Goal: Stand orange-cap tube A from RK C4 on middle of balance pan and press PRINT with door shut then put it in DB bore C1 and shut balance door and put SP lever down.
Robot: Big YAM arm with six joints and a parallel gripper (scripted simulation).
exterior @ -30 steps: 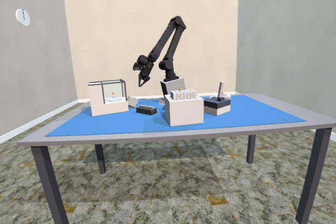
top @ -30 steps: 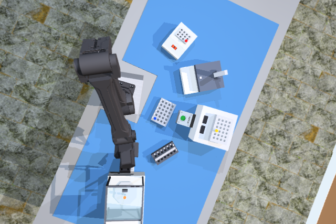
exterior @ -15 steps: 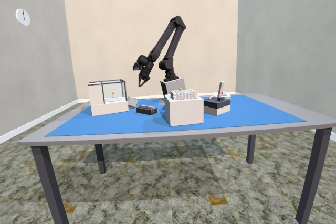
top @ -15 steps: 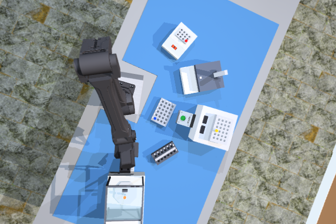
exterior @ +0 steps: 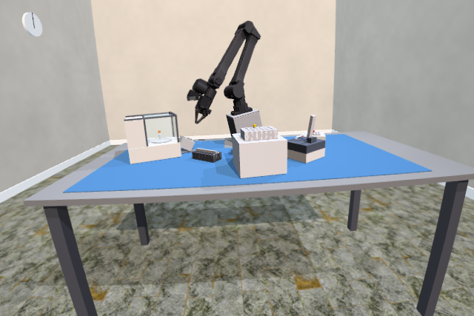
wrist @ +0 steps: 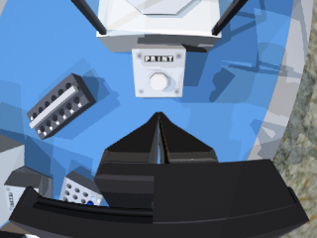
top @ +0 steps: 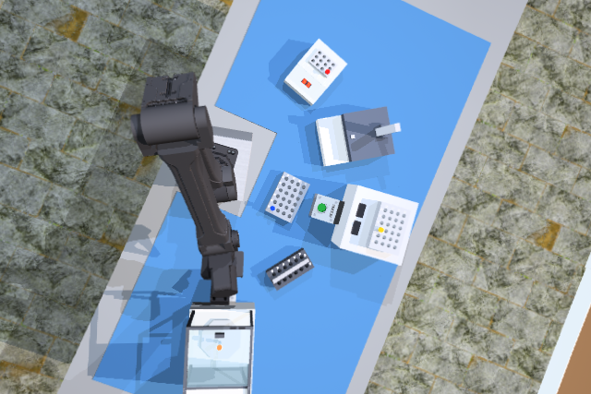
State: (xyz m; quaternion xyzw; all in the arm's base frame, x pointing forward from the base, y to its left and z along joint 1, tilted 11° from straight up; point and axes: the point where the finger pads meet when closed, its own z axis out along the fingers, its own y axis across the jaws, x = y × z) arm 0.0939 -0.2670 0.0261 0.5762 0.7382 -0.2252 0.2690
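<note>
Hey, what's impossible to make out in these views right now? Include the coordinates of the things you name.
- Balance's green lamp: none can be made out in the top view, where the arm [top: 190, 189] covers the sloping front.
- Balance's [top: 252, 356] far end: cut off by the top view's lower edge.
- Blue-capped tube's [top: 272, 208] [wrist: 90, 203] body: sunk in the rack; only its cap shows from above.
</note>
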